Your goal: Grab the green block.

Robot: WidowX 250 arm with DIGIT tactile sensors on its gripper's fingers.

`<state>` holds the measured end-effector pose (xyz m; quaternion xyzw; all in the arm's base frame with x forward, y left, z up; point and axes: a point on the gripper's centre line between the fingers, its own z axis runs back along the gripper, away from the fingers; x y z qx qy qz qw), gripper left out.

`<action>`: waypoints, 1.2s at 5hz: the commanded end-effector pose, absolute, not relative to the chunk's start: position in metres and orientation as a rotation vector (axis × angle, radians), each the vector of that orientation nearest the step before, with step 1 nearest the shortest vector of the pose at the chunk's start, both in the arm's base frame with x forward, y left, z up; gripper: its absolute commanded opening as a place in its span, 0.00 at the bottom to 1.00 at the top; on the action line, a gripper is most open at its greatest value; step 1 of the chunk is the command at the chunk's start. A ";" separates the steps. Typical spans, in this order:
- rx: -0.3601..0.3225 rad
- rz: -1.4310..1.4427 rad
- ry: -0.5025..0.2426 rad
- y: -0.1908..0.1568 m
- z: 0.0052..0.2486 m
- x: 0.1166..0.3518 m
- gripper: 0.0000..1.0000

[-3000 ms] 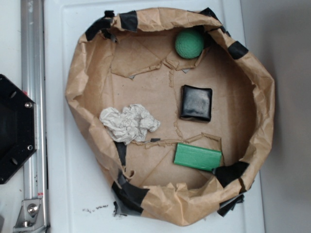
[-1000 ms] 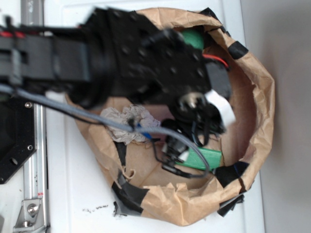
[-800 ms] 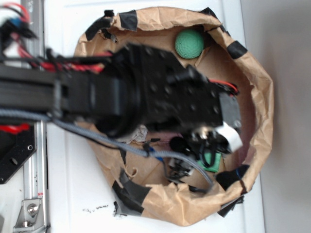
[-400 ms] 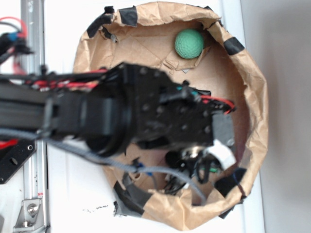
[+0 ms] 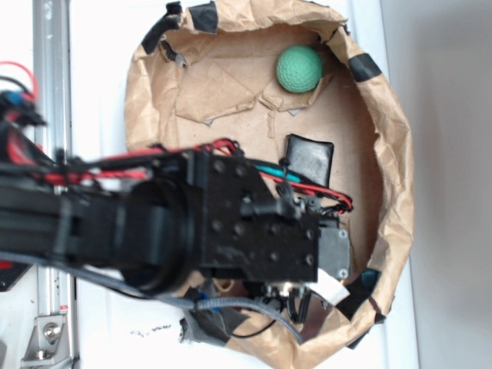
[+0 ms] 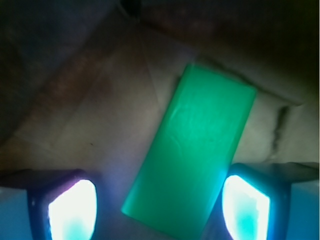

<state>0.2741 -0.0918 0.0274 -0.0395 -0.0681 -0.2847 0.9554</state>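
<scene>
Green block (image 6: 192, 152) flat on the brown paper (image 6: 95, 115), lying slantwise between the fingers (image 6: 72, 210), gripper (image 6: 160, 210) spread wide, right finger beside the block's lower edge, contact unclear, nothing held

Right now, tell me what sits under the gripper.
The wrist view shows the green block lying flat on brown paper between the open gripper fingers. In the exterior view, the arm covers it.
</scene>
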 end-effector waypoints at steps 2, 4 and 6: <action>0.032 -0.235 -0.123 -0.062 0.037 0.313 0.89; 0.050 -0.161 -0.191 -0.039 0.101 0.291 0.00; -0.026 0.029 -0.289 -0.009 0.199 0.270 0.00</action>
